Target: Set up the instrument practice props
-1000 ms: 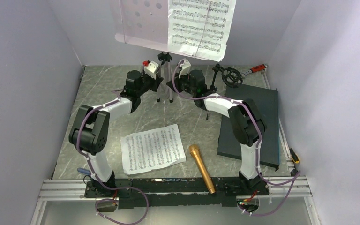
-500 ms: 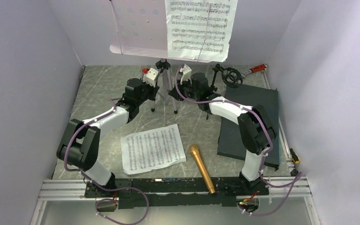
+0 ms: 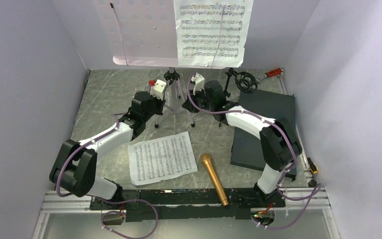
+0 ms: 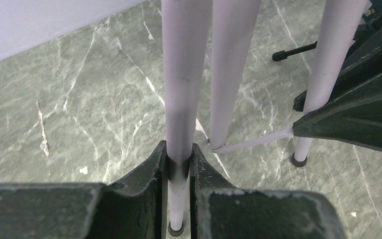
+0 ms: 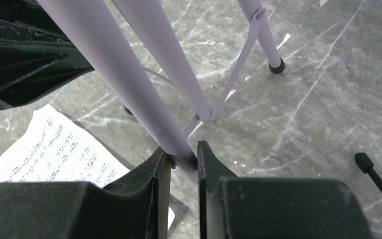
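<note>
1. Left end effector [image 4: 179, 167] is clamping one lilac leg of the music stand [image 3: 146, 35] partway up, well above the leg's black foot, with both fingers pressing on the tube.
2. Right end effector [image 5: 183, 158] is gripping another leg of the same stand, closed tight around the tube.
3. Both arms are reaching from the near edge of the worktop [image 3: 104, 94] and meeting at the tripod, midway along the far half.
4. The stand is rising upright by the far edge, and its perforated desk is facing the near edge. One printed sheet [image 3: 211, 32] is resting on the desk's right side.
5. A second sheet [image 3: 163, 158] is lying flat close to the middle of the near edge. The gold microphone [image 3: 214, 179] is lying just to its right, with its head pointing toward the far edge.
6. The black mic stand [image 3: 241, 82] is standing toward the far right corner, beside the right arm.
7. A dark slab [image 3: 266, 129] is lying along the right edge, and a red-handled wrench [image 3: 271, 73] is lying in the far right corner.
</note>
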{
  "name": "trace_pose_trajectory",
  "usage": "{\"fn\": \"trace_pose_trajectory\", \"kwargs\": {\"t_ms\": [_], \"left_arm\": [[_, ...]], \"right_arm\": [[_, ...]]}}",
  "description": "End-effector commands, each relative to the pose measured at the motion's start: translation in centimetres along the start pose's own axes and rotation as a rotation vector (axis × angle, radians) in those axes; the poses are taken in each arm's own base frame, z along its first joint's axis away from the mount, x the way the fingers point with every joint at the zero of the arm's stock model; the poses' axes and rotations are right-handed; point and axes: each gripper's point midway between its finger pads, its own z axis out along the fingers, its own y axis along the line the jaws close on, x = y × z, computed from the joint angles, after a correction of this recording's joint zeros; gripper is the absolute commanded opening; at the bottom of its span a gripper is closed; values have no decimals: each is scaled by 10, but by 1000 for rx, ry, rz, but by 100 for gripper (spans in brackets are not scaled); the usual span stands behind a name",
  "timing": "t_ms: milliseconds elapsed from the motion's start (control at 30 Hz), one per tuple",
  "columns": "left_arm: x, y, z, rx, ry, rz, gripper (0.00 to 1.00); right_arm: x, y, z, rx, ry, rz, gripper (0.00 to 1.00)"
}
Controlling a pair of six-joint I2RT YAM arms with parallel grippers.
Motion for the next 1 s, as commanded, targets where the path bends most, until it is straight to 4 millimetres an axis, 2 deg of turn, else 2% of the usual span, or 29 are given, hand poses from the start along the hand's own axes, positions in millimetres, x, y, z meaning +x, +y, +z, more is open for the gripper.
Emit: {"fn": "trace_pose_trajectory", "kwargs": {"t_ms": [0,200,567,967], "left_arm": [[75,20,-34,-146,260,-78,3],[81,17,-49,-164,268,-79,3],[91,4,-60,-189,301,-106,3],[101,-13,-66,-150,341,-119,3]], "right_arm": [[66,-53,-29,276,217,150,0],[76,-59,-43,313,251,169,0],[89,-75,-62,414,296,170,0],[96,-86,-53,444,327,172,0]]}}
